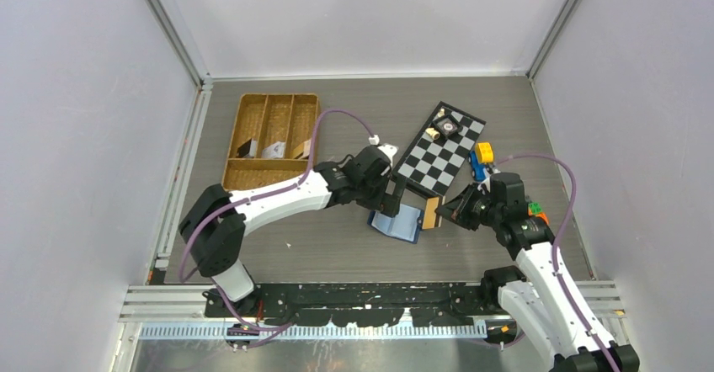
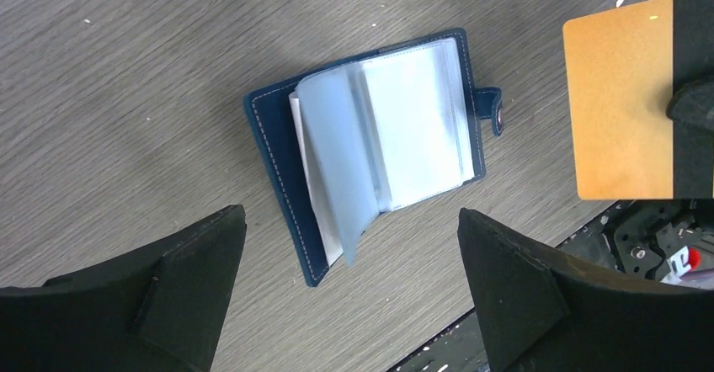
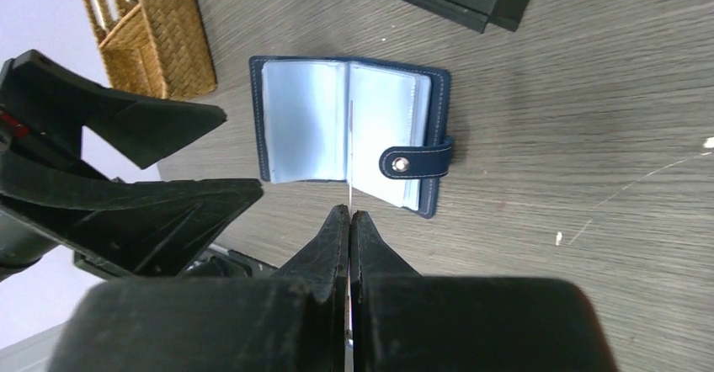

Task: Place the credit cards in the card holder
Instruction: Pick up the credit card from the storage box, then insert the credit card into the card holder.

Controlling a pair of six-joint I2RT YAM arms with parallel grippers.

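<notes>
The navy card holder [image 1: 397,223] lies open on the table, its clear sleeves fanned up [image 2: 379,153] and its snap tab [image 3: 412,163] sticking up from the right edge. My left gripper [image 2: 349,213] hangs just above it, open and empty, with its fingers [image 2: 194,288] over the holder's back left part. My right gripper [image 3: 349,212] is shut on an orange-tan credit card [image 2: 619,111] with a dark stripe. It holds the card upright just right of the holder [image 1: 432,213]. In the right wrist view the card is a thin edge-on line [image 3: 349,193] over the holder's middle fold.
A brown wicker tray [image 1: 269,140] with a few small flat pieces stands at the back left. A checkerboard [image 1: 439,149] with small pieces lies behind the holder, with a blue toy car [image 1: 477,168] and a yellow block [image 1: 484,151] beside it. The black rail [image 1: 379,296] runs along the near edge.
</notes>
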